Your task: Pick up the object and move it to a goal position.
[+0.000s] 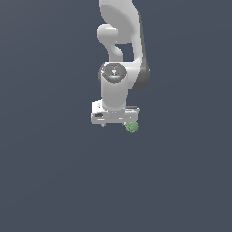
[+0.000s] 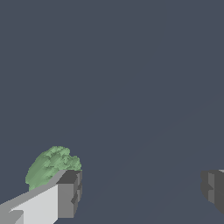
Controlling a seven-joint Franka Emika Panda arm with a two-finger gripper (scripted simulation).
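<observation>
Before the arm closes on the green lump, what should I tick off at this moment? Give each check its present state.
1. Tool open: ok, fingers wide apart.
2. Green lump between the fingers: not ok; it sits outside one finger.
3. Tool centred over the lump: not ok, lump is at its edge in the exterior view.
4. Lump free of the tool: cannot tell.
5. Goal position visible: not ok, no marker in either view.

Simulated scene, no real room: flat uniform grey-blue backdrop (image 1: pixel 45 181) everywhere, untextured white rendered robot arm (image 1: pixel 118 54), no furniture or walls.
</observation>
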